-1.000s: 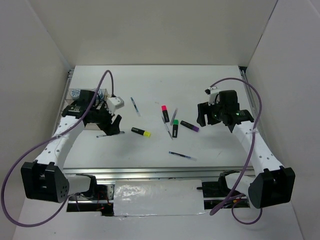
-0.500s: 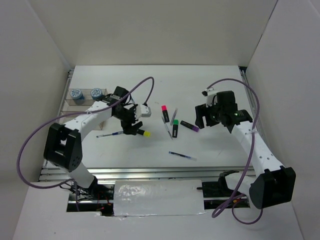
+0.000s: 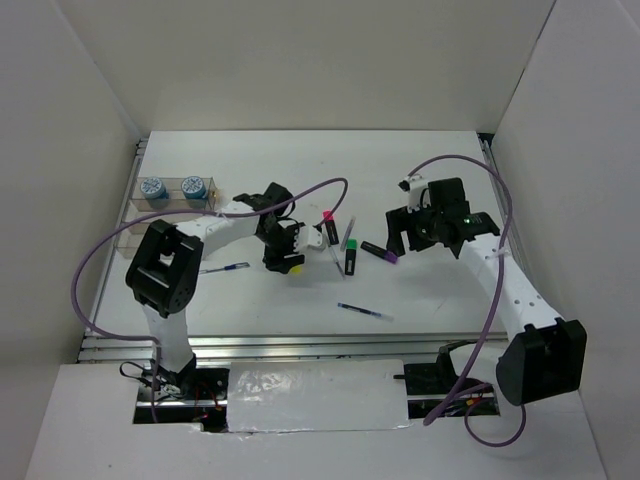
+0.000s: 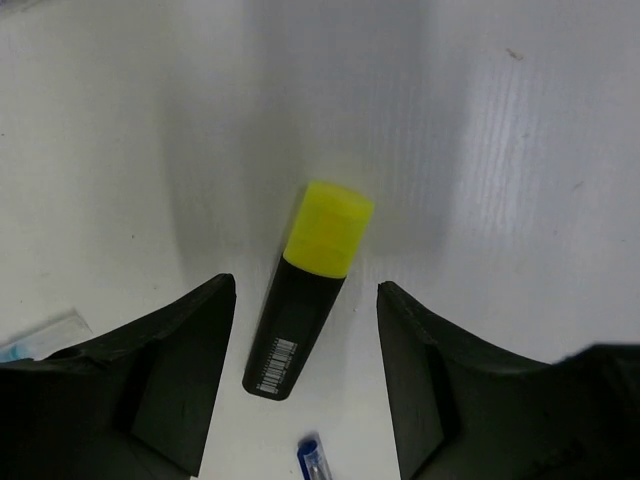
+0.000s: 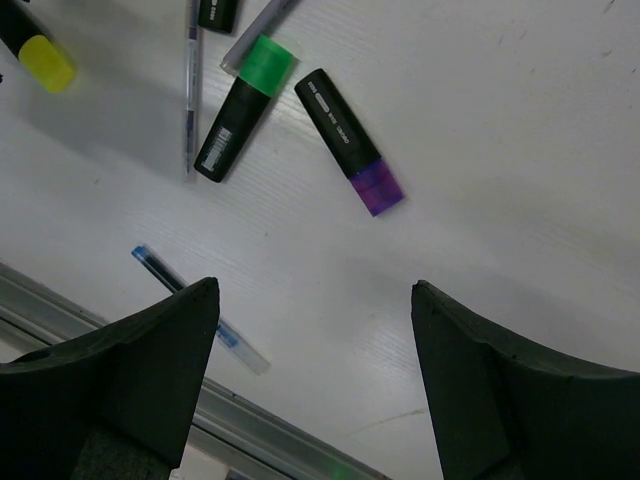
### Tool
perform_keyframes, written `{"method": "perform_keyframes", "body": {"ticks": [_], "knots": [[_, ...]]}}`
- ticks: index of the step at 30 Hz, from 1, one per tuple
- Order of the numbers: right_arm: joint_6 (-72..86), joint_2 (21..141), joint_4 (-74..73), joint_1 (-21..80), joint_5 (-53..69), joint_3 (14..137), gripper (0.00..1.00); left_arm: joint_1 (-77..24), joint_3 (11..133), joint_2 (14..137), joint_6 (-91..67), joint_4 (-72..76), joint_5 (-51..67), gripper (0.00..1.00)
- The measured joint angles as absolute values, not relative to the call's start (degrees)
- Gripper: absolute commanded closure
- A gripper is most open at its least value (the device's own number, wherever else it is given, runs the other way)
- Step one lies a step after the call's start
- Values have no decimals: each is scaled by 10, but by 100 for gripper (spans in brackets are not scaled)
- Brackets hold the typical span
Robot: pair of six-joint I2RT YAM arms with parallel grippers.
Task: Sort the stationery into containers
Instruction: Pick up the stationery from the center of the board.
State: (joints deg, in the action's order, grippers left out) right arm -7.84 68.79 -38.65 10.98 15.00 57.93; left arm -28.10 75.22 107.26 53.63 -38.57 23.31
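Stationery count on the table [image 3: 450, 160]
Four highlighters: yellow highlighter [image 4: 300, 320], pink highlighter [image 3: 329, 225], green highlighter [image 5: 238, 115], purple highlighter [image 5: 345, 130]. Five pens visible: left pen [image 3: 228, 268], far pen, near pen [image 3: 364, 312], two central pens [image 5: 190, 90]. Far left: two tubs [image 3: 152, 190], one organizer box [image 3: 173, 203].

Top camera: fixed high behind the near edge of the table [image 3: 430, 300], looking down over its whole surface. Left wrist camera: close, facing down at a slant on the yellow-capped highlighter [image 4: 305, 300]. Right wrist camera: apparently higher and tilted. It catches that highlighter at its corner, and shares the green-capped highlighter [image 5: 240, 110] with the top view.
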Motion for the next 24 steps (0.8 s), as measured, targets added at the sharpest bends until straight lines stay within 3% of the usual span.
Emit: {"method": "perform_keyframes", "body": {"ticks": [5, 8, 12, 18, 24], "knots": [[-80, 707, -390, 110, 154, 581, 16, -285, 736, 1086, 548, -356, 208, 42], [-85, 721, -392, 114, 147, 585, 15, -285, 722, 1088, 558, -350, 201, 56], [-103, 765, -390, 127, 120, 592, 15, -285, 705, 1074, 564, -334, 192, 90], [-143, 856, -390, 148, 88, 616, 20, -275, 703, 1065, 521, -332, 178, 96], [-186, 957, -385, 156, 76, 681, 28, -188, 779, 1018, 516, -394, 211, 100]]}}
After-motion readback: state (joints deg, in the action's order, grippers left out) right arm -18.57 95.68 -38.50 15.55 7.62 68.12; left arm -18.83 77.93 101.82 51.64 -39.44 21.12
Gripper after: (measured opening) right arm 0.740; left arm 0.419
